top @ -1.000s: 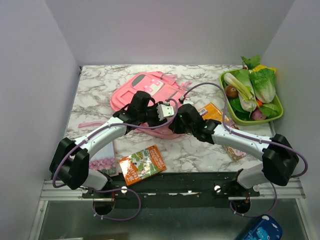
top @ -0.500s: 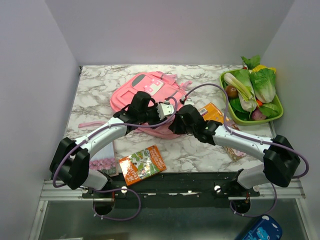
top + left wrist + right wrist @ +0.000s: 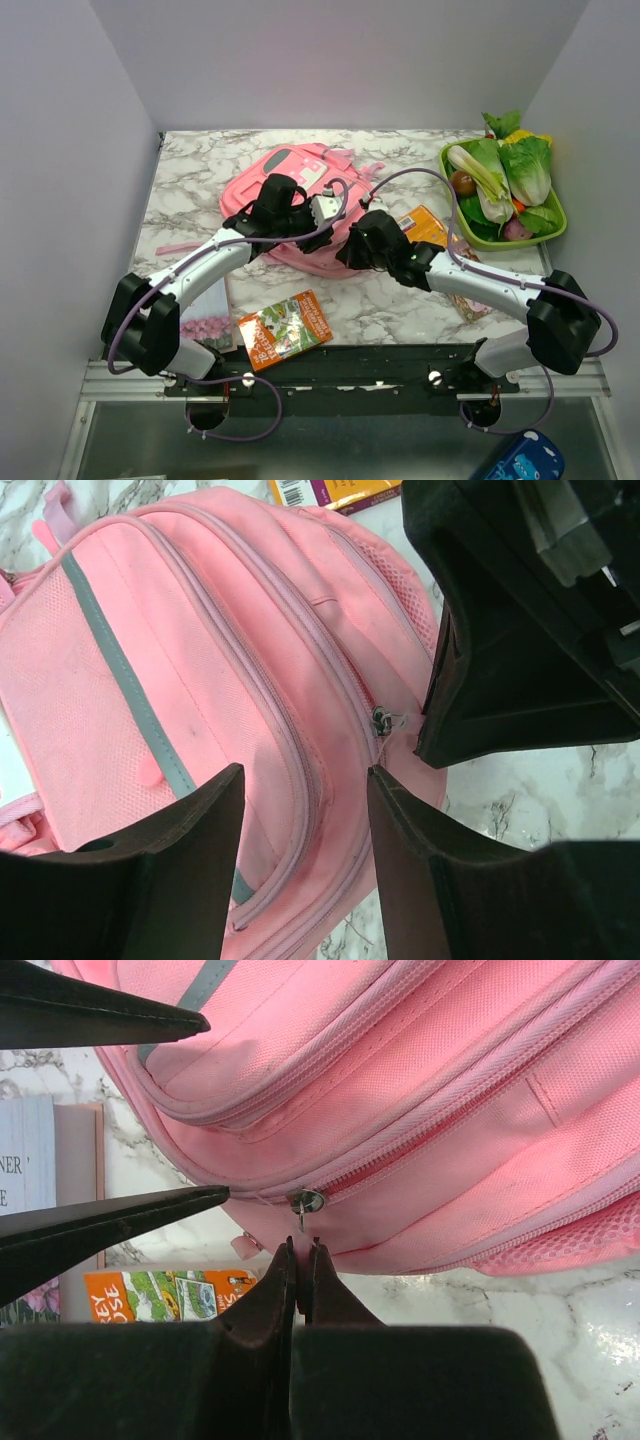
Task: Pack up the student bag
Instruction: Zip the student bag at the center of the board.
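The student bag (image 3: 300, 180) lies flat on the marble desk (image 3: 200, 165), towards the far centre, and its zips appear closed. The zip slider (image 3: 306, 1201) sits at the bag's near edge, where the zip track curves round a corner.

Risks, as judged:
1. The zip pull (image 3: 299, 1244) is small and is pinched only at its end. A sideways tug could slip it out of the grip.
2. The bag is soft and nothing visibly anchors it. If it is not pinned, a pull on the zip may drag the whole bag across the desk instead of running the slider.
3. The slider sits on a curve. A pull off the line of the track could jam it or snag the fabric.
4. The 2 hands work very close together at the slider, so any swing risks a knock between them.

Right hand (image 3: 298, 1252): clenched, jaws fully together on the zip pull just below the slider. It touches nothing else.

Left hand (image 3: 305, 775): roughly half spread and grasping nothing. Its fingers (image 3: 200, 830) hang over the bag's front panel on either side of a zip seam, next to the slider. Whether they press on the fabric cannot be told.

An orange book (image 3: 285, 328) lies unpacked near the front of the desk.
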### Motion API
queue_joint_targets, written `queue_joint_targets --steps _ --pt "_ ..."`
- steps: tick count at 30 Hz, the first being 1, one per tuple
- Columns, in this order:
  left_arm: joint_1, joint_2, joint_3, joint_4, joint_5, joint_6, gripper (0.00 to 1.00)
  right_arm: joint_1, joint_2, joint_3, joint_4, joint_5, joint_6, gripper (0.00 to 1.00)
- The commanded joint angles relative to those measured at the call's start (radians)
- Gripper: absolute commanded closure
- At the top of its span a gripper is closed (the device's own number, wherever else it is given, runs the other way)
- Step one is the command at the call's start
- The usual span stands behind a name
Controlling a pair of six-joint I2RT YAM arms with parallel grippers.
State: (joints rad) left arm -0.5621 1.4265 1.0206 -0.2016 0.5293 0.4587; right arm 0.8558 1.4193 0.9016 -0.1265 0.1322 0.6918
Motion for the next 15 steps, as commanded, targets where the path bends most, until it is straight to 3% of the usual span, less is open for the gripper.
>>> queue_joint_targets --steps 1,5,10,14,15 --pt "-0.001 0.017 -0.019 -0.002 0.035 0.0 0.4 0.006 -0.028 0.006 0.056 -0.032 0.011 0.99" --pt "-0.001 0.022 -0.043 0.049 -0.027 0.008 0.4 0.003 -0.029 0.003 0.059 -0.039 0.011 1.0" --pt "-0.001 0.038 -0.074 0.117 -0.141 0.006 0.55 0.005 -0.034 -0.004 0.064 -0.051 0.023 1.0" --pt "-0.005 0.038 -0.088 0.093 -0.127 0.02 0.65 0.003 -0.036 -0.004 0.057 -0.019 0.02 1.0" --pt "-0.009 0.034 -0.091 0.088 -0.127 0.024 0.72 0.003 -0.036 -0.003 0.05 -0.01 0.015 0.99"
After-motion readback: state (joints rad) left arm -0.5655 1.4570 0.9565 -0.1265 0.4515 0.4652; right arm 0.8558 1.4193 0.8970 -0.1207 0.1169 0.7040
